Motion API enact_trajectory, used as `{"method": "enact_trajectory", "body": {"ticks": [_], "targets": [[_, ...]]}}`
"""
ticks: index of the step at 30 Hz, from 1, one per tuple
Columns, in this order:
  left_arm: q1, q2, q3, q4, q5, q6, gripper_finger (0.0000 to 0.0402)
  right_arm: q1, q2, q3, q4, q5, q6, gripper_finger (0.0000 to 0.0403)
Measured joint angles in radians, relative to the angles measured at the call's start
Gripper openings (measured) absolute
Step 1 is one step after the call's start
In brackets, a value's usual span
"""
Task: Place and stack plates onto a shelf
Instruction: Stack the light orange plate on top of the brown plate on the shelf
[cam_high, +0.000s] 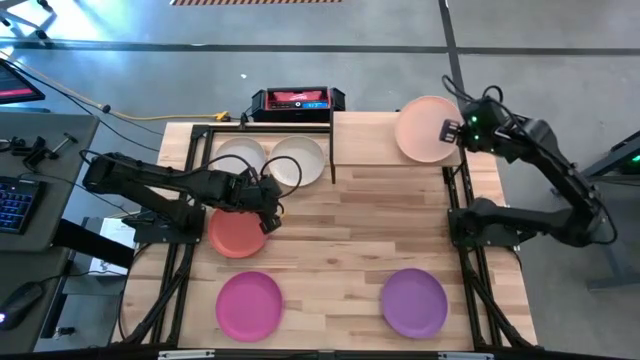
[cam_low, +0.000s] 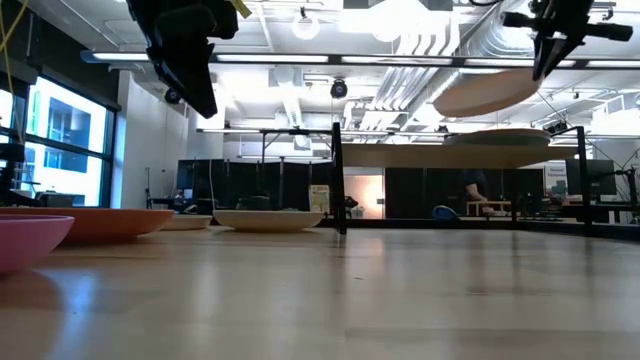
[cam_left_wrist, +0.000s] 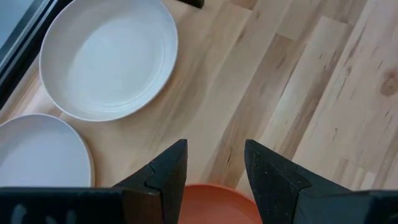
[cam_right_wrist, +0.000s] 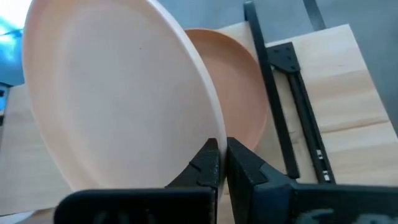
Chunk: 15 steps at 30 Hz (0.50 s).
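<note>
My right gripper (cam_right_wrist: 222, 144) is shut on a pale pink plate (cam_right_wrist: 112, 93) above the shelf (cam_high: 380, 140), a light-wood plank on black posts at the table's far right. Under it a peach plate (cam_right_wrist: 239, 93) lies flat on the plank. My left gripper (cam_left_wrist: 216, 149) hangs open over the far rim of the coral red plate (cam_high: 237, 235), touching nothing. A white plate (cam_left_wrist: 109, 59) and a cream one (cam_left_wrist: 40, 152) lie on the table left of the shelf plank. A magenta plate (cam_high: 249, 305) and a purple plate (cam_high: 414, 302) lie near the front edge. My right gripper pinches the pale pink plate's rim (cam_right_wrist: 208, 134) between its two fingers, on the plate's right-hand side. The fingers (cam_low: 548, 50) come from above, slanting down. The plate (cam_low: 485, 92) is lifted clear and tilted, its held side higher, over the peach plate (cam_low: 510, 137).
A black post (cam_low: 338, 180) stands at the shelf's left end, and a black frame (cam_high: 200, 135) surrounds the two pale plates. A black-and-red device (cam_high: 297, 101) sits behind the table's far edge. Bare tabletop (cam_high: 370, 220) lies in the middle.
</note>
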Motion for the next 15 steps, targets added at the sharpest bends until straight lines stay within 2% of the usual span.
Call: {"method": "enact_trajectory", "body": {"ticks": [10, 15], "targets": [[0.02, 0.0, 0.0, 0.0, 0.0, 0.0, 0.0149, -0.277, 0.01, 0.0, 0.092, -0.252, -0.164, 0.0], [0.037, 0.0, 0.0, 0.0, 0.0, 0.0, 0.0149, -0.363, 0.025, 0.0, 0.03, -0.279, -0.171, 0.0]]}}
